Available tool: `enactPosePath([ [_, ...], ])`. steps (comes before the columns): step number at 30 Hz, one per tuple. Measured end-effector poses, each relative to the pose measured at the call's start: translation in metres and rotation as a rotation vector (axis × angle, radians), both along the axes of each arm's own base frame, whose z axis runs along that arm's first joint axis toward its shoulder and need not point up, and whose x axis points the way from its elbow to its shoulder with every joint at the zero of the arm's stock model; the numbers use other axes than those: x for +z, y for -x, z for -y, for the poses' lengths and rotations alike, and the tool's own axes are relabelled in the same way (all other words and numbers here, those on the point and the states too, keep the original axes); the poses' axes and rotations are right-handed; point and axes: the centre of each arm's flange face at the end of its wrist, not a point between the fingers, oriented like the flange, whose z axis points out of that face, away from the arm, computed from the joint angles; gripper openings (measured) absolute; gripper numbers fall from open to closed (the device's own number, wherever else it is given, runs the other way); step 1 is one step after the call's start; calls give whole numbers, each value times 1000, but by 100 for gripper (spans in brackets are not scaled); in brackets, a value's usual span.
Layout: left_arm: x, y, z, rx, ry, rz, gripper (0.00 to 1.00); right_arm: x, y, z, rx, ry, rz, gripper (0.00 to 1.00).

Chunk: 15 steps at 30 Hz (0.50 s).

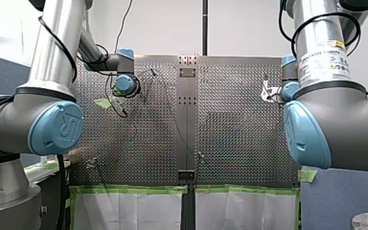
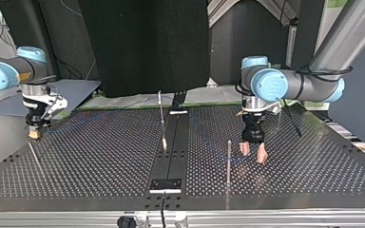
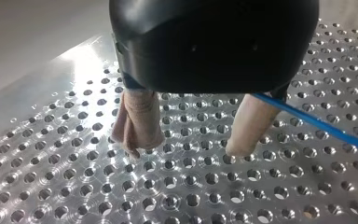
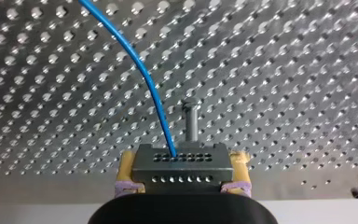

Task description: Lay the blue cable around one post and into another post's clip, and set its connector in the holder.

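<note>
While my right end effector [image 4: 182, 170] is clamped on the grey connector [image 4: 177, 158], a yellow pad on either side, the blue cable [image 4: 144, 79] leaves the connector's face and arcs away over the perforated bench [image 4: 284, 60], passing close beside a short post [image 4: 190, 122] just ahead. My left end effector [image 3: 193, 140] hangs low over the bench with its beige fingers [image 3: 140, 121] spread and empty; the cable runs off from beside one finger, not across the gap. To do this step well, I judge the left should take the cable squarely between its fingers before closing, with the right holding the connector level so the lead doesn't twist. In the top view a tall post [image 2: 228, 161] stands near the left end effector and a slanted one [image 2: 161, 118] stands mid-bench — either could snag the slack.
</note>
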Motion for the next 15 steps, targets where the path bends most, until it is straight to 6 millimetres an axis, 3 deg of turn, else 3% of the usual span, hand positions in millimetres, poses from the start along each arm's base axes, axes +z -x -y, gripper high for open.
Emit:
enactPosePath([
  [15, -1, 1, -1, 9, -2, -8, 100, 2, 16, 4, 18, -44, -56, 61],
])
